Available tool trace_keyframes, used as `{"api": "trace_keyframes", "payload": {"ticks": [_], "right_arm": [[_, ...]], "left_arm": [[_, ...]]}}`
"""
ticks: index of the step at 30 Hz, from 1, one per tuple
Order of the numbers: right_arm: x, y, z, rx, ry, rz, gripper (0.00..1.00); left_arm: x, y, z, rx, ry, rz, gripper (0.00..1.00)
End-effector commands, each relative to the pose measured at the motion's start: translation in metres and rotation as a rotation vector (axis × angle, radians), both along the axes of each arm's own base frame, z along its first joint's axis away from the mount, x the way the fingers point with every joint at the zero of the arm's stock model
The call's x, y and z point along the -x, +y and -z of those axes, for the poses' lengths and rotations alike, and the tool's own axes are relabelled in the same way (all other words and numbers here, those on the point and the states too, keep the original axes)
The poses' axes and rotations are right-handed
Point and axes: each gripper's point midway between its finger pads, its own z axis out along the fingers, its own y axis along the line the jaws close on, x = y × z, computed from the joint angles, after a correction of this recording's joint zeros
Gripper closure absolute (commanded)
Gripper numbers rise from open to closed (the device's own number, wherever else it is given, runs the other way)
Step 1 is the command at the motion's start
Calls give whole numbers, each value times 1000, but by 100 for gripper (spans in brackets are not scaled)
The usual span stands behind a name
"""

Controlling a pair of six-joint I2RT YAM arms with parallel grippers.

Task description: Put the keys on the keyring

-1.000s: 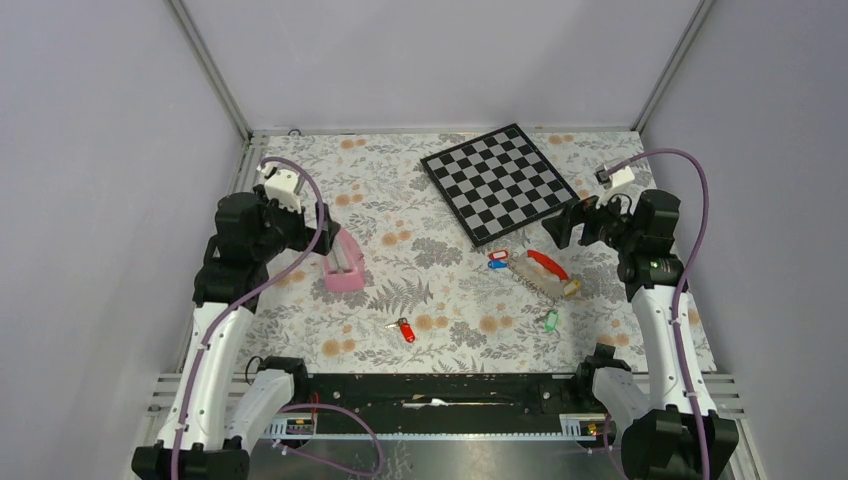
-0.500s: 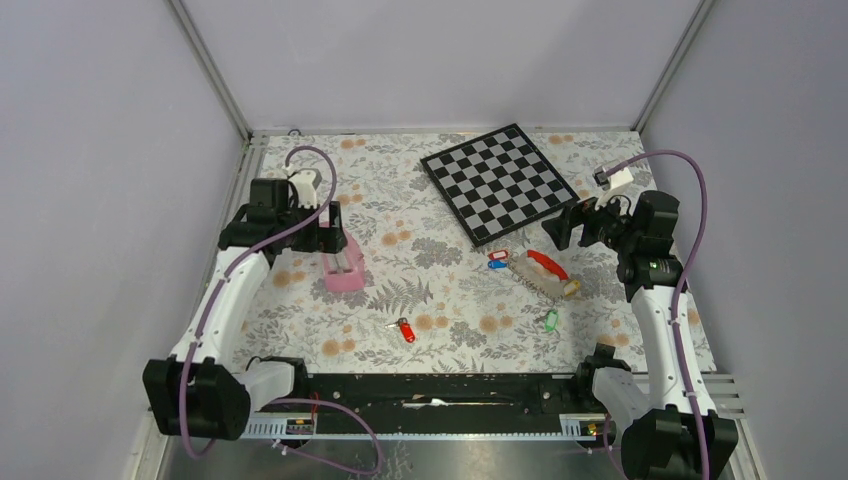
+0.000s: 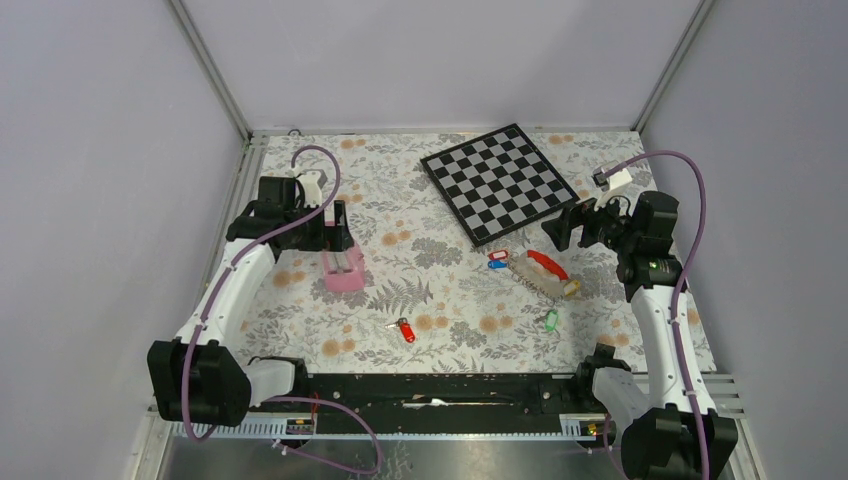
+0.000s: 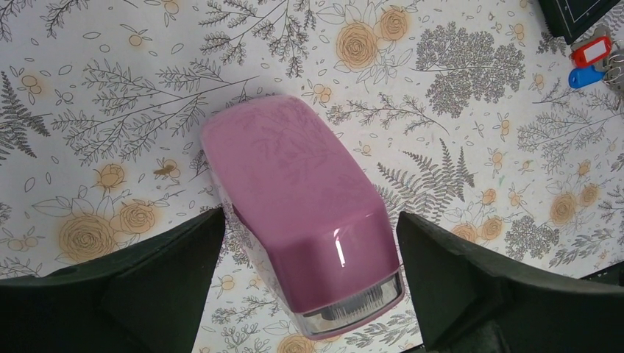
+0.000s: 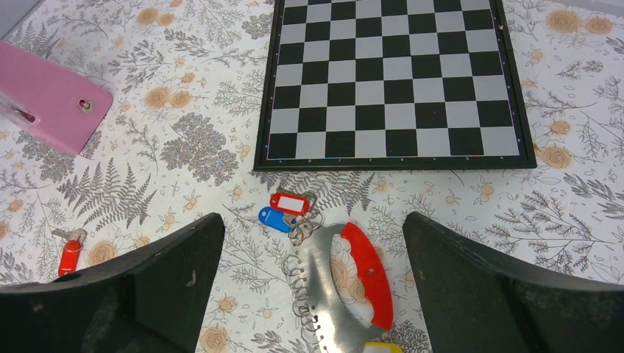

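From above, the keyring (image 3: pixel 541 272) lies on the right of the table (image 3: pixel 440 290), just near of the chessboard (image 3: pixel 498 183). A red-tag key (image 3: pixel 498 255) and a blue-tag key (image 3: pixel 496 264) lie at its left end, and a yellow tag (image 3: pixel 571 289) at its right. The right gripper (image 3: pixel 558 228) hangs spread open just beyond the keyring, apart from it. A green key (image 3: pixel 549 320) lies nearer, and a loose red key (image 3: pixel 405 330) lies mid-table. The left gripper (image 3: pixel 339 227) sits over the pink block (image 3: pixel 344 270) at the left, well apart from the keyring. In the left wrist view, the left jaws stand wide on either side of the pink block (image 4: pixel 302 213); I cannot tell whether they touch it. In the right wrist view, the keyring (image 5: pixel 346 287) lies between the spread fingers (image 5: pixel 147 287), below them and untouched.
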Motion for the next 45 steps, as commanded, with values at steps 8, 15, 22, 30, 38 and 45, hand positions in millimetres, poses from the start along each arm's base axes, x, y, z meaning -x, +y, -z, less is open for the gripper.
{"api": "trace_keyframes", "payload": {"ticks": [8,15,22,30,38,45], "right_arm": [[-1,1,-6,9,-35,-19,1],[0,1,-7,11,-42,-21,1],[0,1,-5,12,-39,-23,1],[0,-1,-6,17,-44,-13,1],[1,-6,-6,49,-39,-7,1],[19,-10,27,150,62,-61,1]], "left_arm": [[-16,-4,-13,-2,-70,17,28],[-32,3,-15,-55,-118,16,64],[-62,13,-24,-106,-211,-20,65],[-115,25,-25,-178,-236,-57,63],[-151,34,-23,-146,-224,-80,40],[-155,31,-60,-143,-349,-45,11]]}}
